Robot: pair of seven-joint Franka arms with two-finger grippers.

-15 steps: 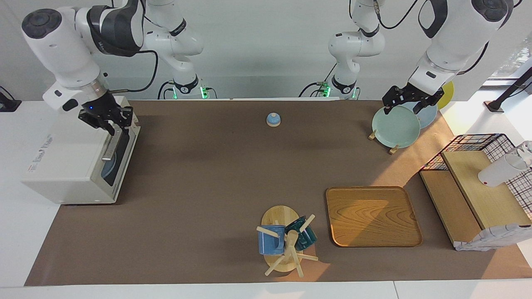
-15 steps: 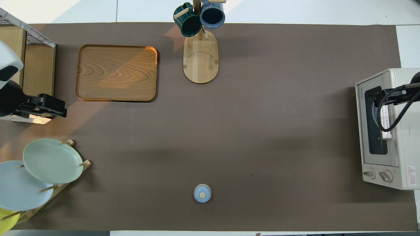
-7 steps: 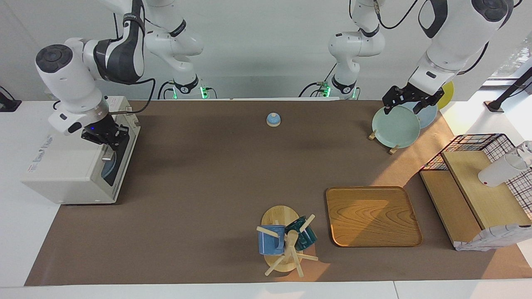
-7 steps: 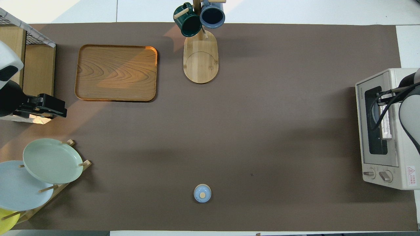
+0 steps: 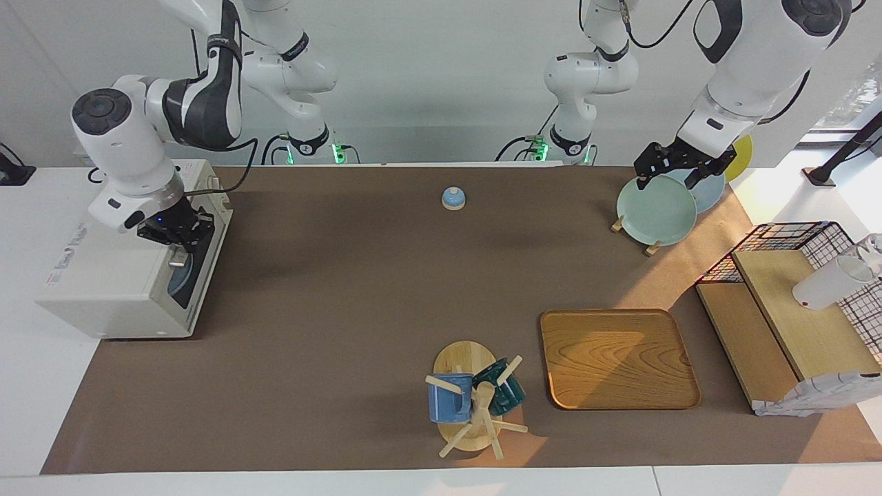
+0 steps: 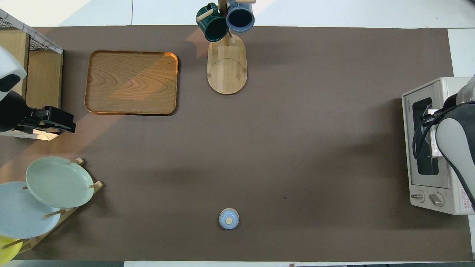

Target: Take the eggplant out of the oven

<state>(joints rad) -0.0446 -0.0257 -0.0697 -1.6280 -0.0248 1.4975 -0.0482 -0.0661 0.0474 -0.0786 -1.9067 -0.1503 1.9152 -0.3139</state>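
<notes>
My right claw (image 5: pixel 180 238) is clenched on the oven (image 5: pixel 117 275) door handle (image 5: pixel 178 260), middle left of the facing view. Left claw (image 5: pixel 679 169) hangs released over the plates (image 5: pixel 654 210), upper right. Can't see the eggplant anywhere.

Oven (image 5: pixel 117 275) door is shut, dark glass hiding the inside, no eggplant showing. Overhead, the oven (image 6: pixel 441 148) runs off the right edge, and the right arm covers its own gripper and part of the handle.
</notes>
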